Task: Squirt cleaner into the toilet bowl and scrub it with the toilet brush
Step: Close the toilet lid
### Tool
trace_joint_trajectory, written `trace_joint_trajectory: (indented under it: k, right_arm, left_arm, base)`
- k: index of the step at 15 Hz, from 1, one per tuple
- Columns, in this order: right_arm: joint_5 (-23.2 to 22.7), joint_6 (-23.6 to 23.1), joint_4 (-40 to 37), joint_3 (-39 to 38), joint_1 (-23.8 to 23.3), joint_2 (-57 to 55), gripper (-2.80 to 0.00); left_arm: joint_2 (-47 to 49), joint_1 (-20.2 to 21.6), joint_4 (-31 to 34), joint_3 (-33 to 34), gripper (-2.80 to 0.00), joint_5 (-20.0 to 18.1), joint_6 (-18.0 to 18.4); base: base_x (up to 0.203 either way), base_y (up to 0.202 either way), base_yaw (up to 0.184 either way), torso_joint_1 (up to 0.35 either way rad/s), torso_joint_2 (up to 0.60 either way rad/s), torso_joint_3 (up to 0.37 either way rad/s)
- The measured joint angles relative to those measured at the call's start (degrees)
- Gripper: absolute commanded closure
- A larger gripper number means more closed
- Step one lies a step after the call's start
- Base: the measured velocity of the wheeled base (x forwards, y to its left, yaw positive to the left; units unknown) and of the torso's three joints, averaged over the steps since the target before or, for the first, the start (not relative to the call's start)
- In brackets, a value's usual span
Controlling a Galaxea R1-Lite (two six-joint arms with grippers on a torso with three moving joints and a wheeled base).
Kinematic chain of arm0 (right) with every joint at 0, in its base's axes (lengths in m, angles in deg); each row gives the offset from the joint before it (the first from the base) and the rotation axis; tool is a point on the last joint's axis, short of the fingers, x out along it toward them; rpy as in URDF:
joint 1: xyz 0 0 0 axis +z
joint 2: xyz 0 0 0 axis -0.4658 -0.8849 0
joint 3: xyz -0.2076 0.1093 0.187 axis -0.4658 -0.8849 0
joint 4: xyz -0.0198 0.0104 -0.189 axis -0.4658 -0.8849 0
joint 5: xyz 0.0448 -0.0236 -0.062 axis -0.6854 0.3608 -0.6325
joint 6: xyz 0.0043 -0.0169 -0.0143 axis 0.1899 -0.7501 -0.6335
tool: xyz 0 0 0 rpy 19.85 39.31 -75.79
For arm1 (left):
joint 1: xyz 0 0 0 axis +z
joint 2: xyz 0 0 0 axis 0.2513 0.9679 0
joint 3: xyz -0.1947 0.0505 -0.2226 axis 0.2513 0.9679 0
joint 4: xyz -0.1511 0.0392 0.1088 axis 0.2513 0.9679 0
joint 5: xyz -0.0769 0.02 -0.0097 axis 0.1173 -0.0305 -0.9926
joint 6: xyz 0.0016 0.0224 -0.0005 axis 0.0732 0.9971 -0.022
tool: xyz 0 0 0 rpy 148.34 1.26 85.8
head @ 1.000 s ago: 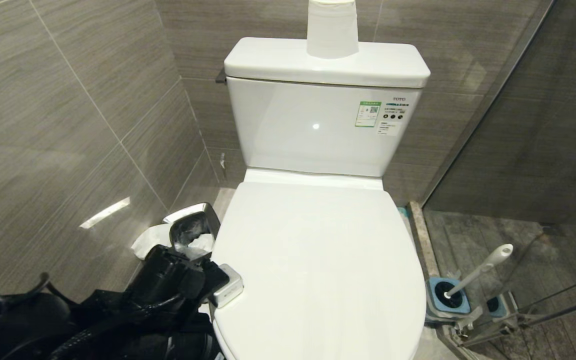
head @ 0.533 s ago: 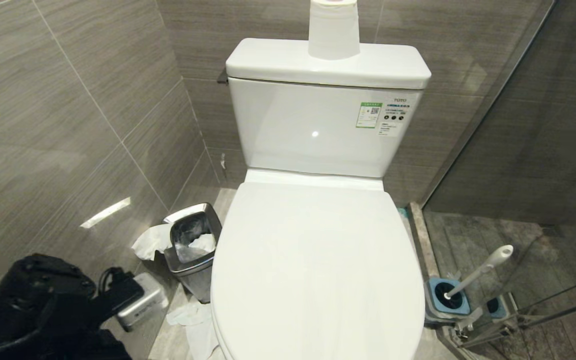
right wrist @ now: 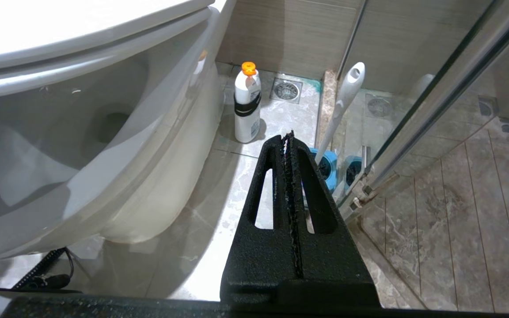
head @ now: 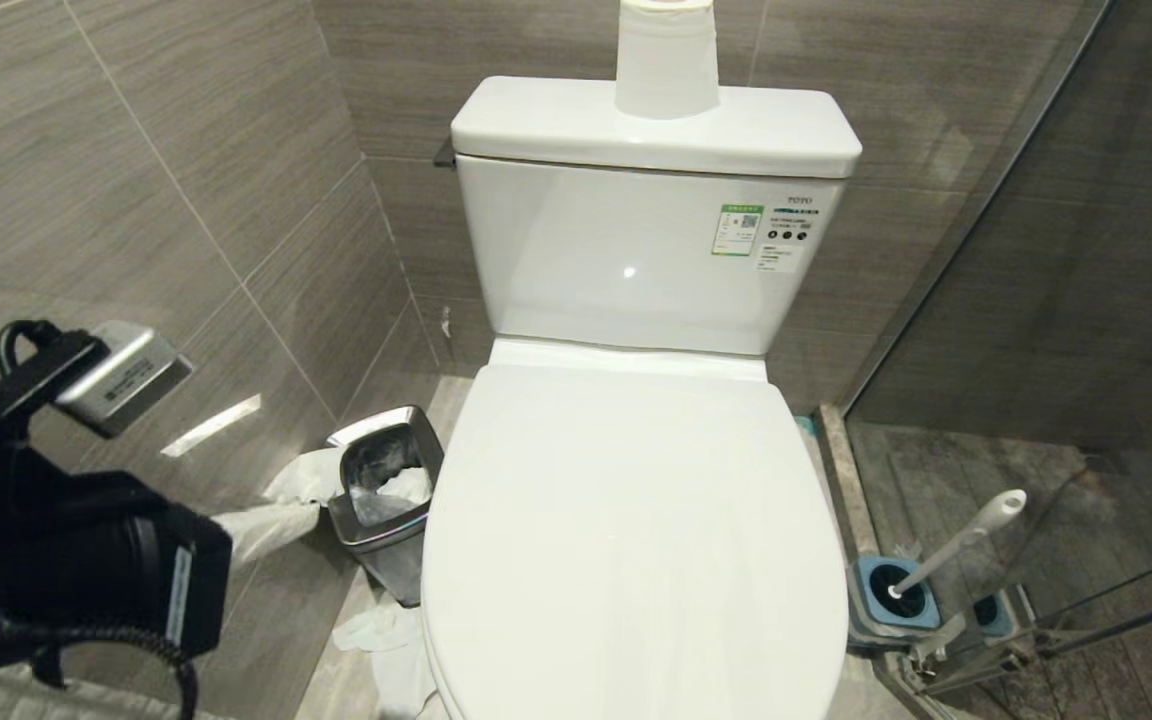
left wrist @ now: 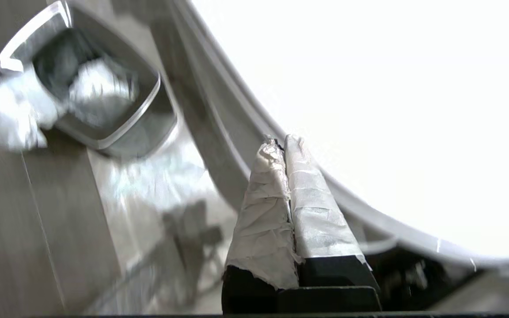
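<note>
- Nearest us, our left gripper [left wrist: 281,141] hangs low at the left of the toilet, its two tape-wrapped fingers pressed flat together and carrying nothing; its tips sit just off the curved rim of the lid [head: 636,520].
- Our right gripper [right wrist: 290,137] is parked low on the other side, its rough black fingers also closed on nothing, pointing toward the floor beside the toilet's base.
- We judge the task has barely begun: the glossy white lid lies flat over the seat, so the toilet bowl itself is hidden, and no blue liquid shows anywhere.
- The next move, as we read it, calls for raising that smooth, broad oval lid from its edge, which pinched-shut fingers would have to hook under or open up for.
- Beside the toilet on our left, a small square steel waste bin [head: 383,480] with crumpled white tissue in and around it.
- On our right, the toilet brush [head: 956,540] leans in its squat blue-and-grey holder [head: 891,595], slim white handle with a rounded knob, hard by the glass shower door.
- A white bottle [right wrist: 246,106] with an orange cap and dark band stands on the tiled floor to the right of the toilet's base; probably the cleaner.
- Farthest, the stickered ceramic tank [head: 636,250] with a paper roll [head: 666,60] on top.
</note>
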Motion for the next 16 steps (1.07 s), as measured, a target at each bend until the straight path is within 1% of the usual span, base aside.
trace_joint_trajectory:
  k: [3,7,11,14,16]
  right_arm:
    - [-0.04,0.0,-0.02,0.02,-0.02,0.0,0.0]
    - [0.0,0.01,0.0,0.02,-0.02,0.0,0.0]
    - [-0.01,0.02,0.0,0.02,0.0,0.0,0.0]
    - [0.02,0.0,0.0,0.02,0.04,0.0,0.0]
    - [-0.01,0.02,0.0,0.02,0.02,0.0,0.0]
  left_arm:
    - [6.31,-0.25,-7.96,-1.56,0.0,-0.1,1.9]
    - [17.49,-2.72,-13.4,-2.59,0.0,-0.44,3.58]
    - [29.69,-3.68,-20.63,-2.45,0.0,-0.16,3.81]
    - [39.88,-4.39,-28.72,-1.16,0.0,0.38,3.71]
    - [46.79,-6.18,-36.55,2.46,0.0,1.5,3.4]
  base:
    - [0.0,0.0,0.0,0.0,0.0,0.0]
    - [0.0,0.0,0.0,0.0,0.0,0.0]
    - [0.0,0.0,0.0,0.0,0.0,0.0]
    - [0.0,0.0,0.0,0.0,0.0,0.0]
    - [0.0,0.0,0.0,0.0,0.0,0.0]
